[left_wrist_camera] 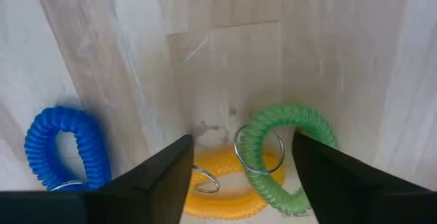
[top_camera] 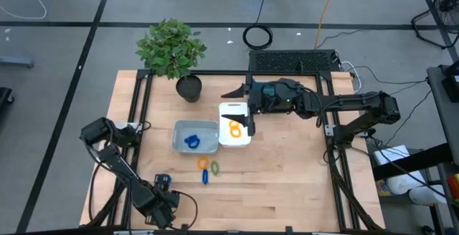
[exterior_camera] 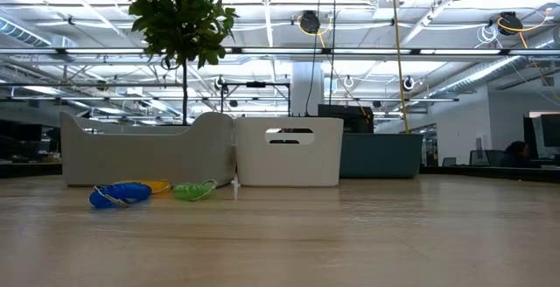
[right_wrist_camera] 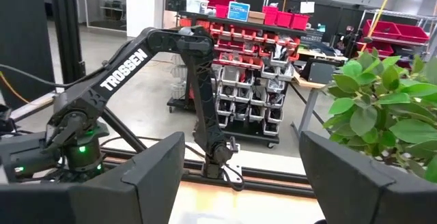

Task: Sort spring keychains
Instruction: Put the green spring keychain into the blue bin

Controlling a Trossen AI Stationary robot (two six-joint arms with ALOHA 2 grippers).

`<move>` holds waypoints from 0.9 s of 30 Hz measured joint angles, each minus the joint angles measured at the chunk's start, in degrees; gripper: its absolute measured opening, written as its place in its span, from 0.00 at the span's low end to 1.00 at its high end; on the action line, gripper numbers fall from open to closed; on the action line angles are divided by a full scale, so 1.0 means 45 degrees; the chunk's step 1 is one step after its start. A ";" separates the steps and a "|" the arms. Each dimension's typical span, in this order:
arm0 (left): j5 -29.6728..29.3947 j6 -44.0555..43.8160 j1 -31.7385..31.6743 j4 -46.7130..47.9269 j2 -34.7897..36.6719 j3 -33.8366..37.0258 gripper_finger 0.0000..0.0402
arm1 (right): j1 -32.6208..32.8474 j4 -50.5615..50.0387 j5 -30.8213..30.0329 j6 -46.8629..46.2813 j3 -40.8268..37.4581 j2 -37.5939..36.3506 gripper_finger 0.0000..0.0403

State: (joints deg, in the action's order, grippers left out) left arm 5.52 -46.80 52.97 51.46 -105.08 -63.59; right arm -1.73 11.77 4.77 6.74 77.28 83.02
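Left jaws spread over the loose keychains, right jaws parked above the white tray

The left gripper (left_wrist_camera: 239, 176) hangs low over the pale wooden worktop (top_camera: 287, 185), jaws spread, with the orange coiled plastic keychain (left_wrist_camera: 225, 183) between them, the green coiled one (left_wrist_camera: 290, 152) overlapping it by one jaw and the blue coiled one (left_wrist_camera: 65, 149) just outside the other. The right gripper (top_camera: 249, 124), jaws spread too, sits over the white plastic tray (top_camera: 235, 140) holding orange coils (top_camera: 234, 128); more blue coils (top_camera: 191, 141) lie in the grey tray (top_camera: 195, 126) beside it.

You see a worktop (left_wrist_camera: 225, 67) of pale, matt wood with a fine grain. The blue keychain (left_wrist_camera: 65, 145), green keychain (left_wrist_camera: 290, 152) and orange keychain (left_wrist_camera: 218, 179) are ribbed coils of glossy plastic, each bearing a thin, shiny metal ring. The two trays (exterior_camera: 289, 151) look like smooth, matt plastic.
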 joint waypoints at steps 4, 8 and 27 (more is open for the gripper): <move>-0.0043 0.0285 -0.0001 -0.0289 -0.0010 0.0000 0.53 | 0.0028 0.0000 0.0002 0.0000 0.0000 0.0000 0.68; -0.0161 0.0394 -0.0001 -0.0488 -0.0015 0.0000 0.46 | 0.0028 -0.0005 -0.0003 -0.0005 0.0000 0.0000 0.68; -0.0675 0.0440 -0.0289 -0.1907 -0.0015 0.0000 0.26 | 0.0047 -0.0016 -0.0003 -0.0015 0.0000 0.0000 0.68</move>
State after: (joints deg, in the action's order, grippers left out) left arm 2.48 -44.82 51.67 42.87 -105.14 -63.59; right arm -1.52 11.70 4.75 6.68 77.28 83.02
